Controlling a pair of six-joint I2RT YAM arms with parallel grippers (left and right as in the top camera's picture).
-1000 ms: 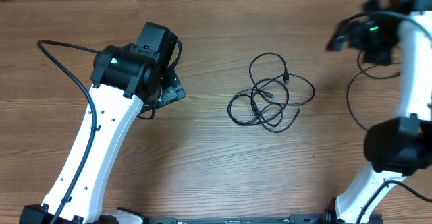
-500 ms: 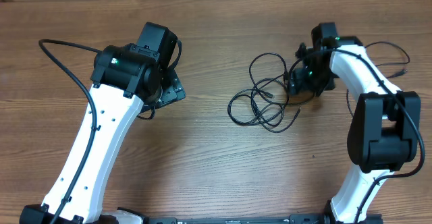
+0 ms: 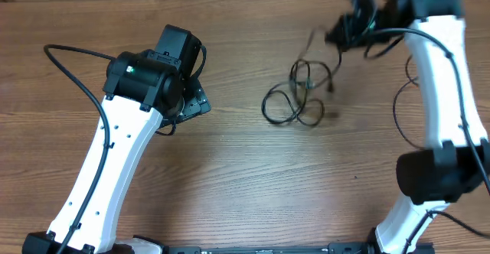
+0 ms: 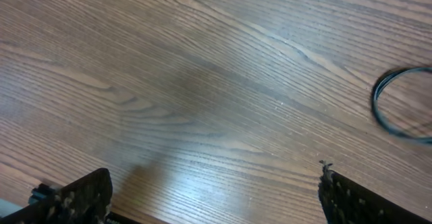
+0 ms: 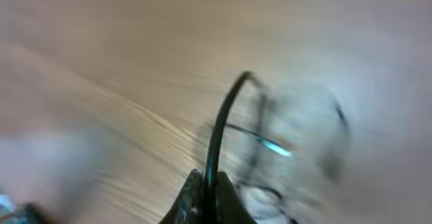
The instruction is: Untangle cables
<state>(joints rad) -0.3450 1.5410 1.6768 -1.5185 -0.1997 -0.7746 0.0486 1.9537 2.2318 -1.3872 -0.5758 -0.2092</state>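
Right wrist view, badly blurred: the right fingers (image 5: 196, 198) are pinched tight on one black strand of the cables (image 5: 217, 129). Overhead, that strand runs from them, up by the far edge, down to the tangled rest lying on the worktop (image 3: 230, 170), right of centre. The left fingers (image 4: 74, 200) gape wide over the wood, gripping nothing.

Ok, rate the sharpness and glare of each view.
Overhead: crisp on the left, but the right gripper and the cables by it are smeared. Left wrist: sharp grain, a pale sheen on the table. Right wrist: badly blurred; only the pinched cable reads.
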